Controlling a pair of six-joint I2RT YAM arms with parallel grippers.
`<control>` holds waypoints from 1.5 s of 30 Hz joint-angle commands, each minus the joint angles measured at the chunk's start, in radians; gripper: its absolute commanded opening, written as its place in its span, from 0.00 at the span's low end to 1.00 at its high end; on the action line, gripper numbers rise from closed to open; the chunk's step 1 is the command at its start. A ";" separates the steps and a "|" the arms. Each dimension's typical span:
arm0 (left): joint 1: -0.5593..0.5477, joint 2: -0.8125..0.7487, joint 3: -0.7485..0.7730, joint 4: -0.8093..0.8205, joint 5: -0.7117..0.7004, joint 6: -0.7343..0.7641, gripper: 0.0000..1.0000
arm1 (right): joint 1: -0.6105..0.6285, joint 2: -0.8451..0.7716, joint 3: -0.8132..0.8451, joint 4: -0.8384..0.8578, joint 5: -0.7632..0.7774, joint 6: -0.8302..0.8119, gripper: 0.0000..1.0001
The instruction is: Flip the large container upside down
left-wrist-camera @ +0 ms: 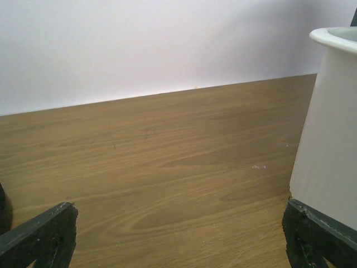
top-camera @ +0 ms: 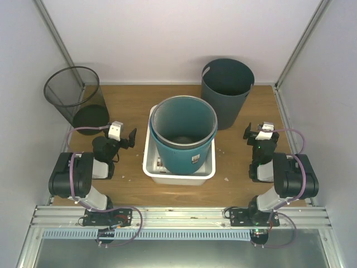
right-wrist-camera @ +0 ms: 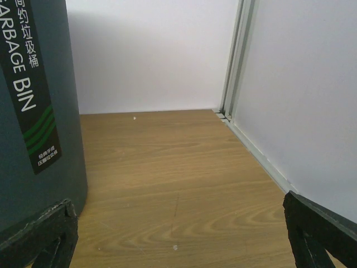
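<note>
My arms sit folded by the table's near edge, left end effector and right end effector both spread apart, empty. The large container stands upright in a white tub between them.

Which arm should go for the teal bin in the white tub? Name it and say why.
Left, probably. The left gripper sits open closer to the teal bin, with the white tub right beside its finger; the right gripper stands further off, next to the dark bin.
</note>
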 commanded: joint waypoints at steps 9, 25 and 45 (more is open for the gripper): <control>-0.005 0.003 0.007 0.068 -0.013 0.015 0.99 | 0.000 0.015 0.014 0.045 0.020 0.009 1.00; -0.006 0.002 0.006 0.069 -0.014 0.016 0.99 | 0.021 -0.295 0.397 -0.742 0.122 0.012 1.00; -0.005 0.002 0.006 0.070 -0.011 0.017 0.99 | -0.168 0.057 1.223 -1.634 -0.892 0.413 0.90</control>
